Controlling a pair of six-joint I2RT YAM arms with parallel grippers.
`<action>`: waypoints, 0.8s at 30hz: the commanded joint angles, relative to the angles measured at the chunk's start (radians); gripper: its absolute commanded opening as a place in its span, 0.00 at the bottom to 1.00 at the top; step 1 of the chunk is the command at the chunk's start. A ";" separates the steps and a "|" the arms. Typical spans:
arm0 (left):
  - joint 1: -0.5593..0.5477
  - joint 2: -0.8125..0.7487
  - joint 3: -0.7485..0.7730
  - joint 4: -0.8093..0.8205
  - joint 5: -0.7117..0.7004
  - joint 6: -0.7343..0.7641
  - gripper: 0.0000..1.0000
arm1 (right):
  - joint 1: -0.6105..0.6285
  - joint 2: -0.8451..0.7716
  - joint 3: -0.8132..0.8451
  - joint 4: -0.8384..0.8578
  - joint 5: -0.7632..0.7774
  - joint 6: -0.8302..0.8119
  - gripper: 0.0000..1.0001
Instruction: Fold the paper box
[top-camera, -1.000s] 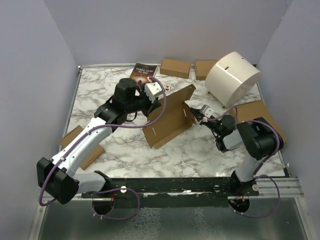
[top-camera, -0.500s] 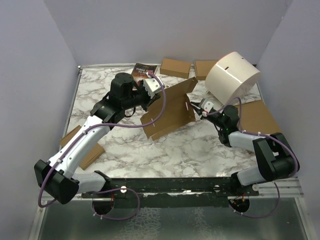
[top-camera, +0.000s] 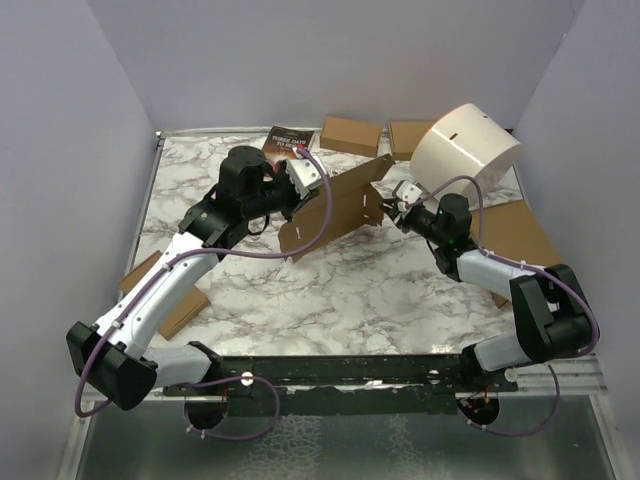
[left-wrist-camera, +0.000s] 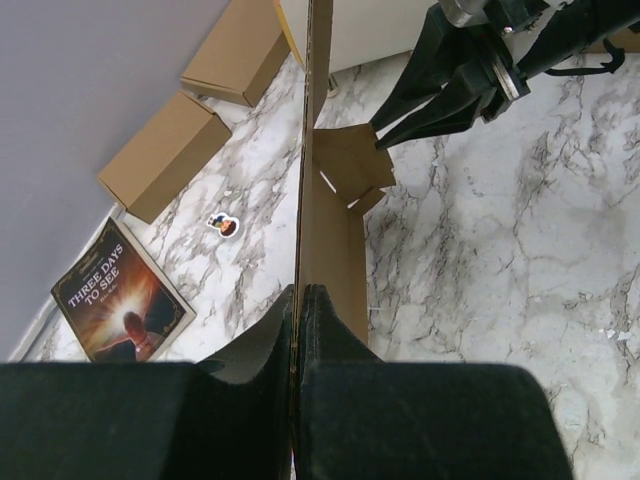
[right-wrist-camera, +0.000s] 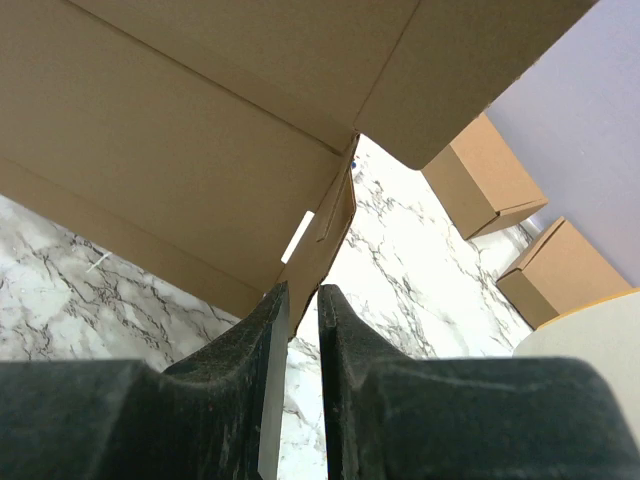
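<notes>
- the paper box (top-camera: 335, 205) was at the far middle of the marble table (top-camera: 350, 300), between the two arms. it was an unfolded sheet of brown cardboard standing on edge and tilted, its right end higher in the top view.
- could not tell whether its lower left corner rested on the table.
- left gripper (left-wrist-camera: 300, 298): claw together, clamped on the left edge of the sheet. in the left wrist view the cardboard ran edge-on as a thin line straight out from between the fingers.
- a small side flap (left-wrist-camera: 350, 165) with slot cuts was bent out from the far end of the sheet, toward the right arm.
- right gripper (right-wrist-camera: 302, 292): claw a narrow slit apart, with marble showing through the gap. the flap's lower edge came down just at the fingertips. could not tell whether it touched them or sat inside the gap.
- the right wrist view looked up at the sheet's broad face, with crease lines and one slot visible.
- a book (left-wrist-camera: 120, 295) with a dark cover lay flat at the back left.
- two small brown boxes (top-camera: 350, 135) lay along the back wall.
- a white cylindrical container (top-camera: 465, 158) lay tipped at the back right.
- a larger flat cardboard piece (top-camera: 515, 235) lay under the right arm, and another (top-camera: 165, 290) lay under the left arm.
</notes>
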 joint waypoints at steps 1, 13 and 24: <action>0.004 -0.034 -0.002 -0.006 0.058 0.018 0.00 | 0.008 0.030 0.050 -0.044 0.037 0.027 0.19; 0.004 -0.059 -0.039 -0.025 0.104 0.030 0.00 | 0.008 0.115 0.083 -0.009 0.032 0.002 0.01; 0.006 -0.068 -0.134 0.041 0.096 -0.017 0.00 | 0.008 0.089 0.032 0.099 0.026 0.080 0.01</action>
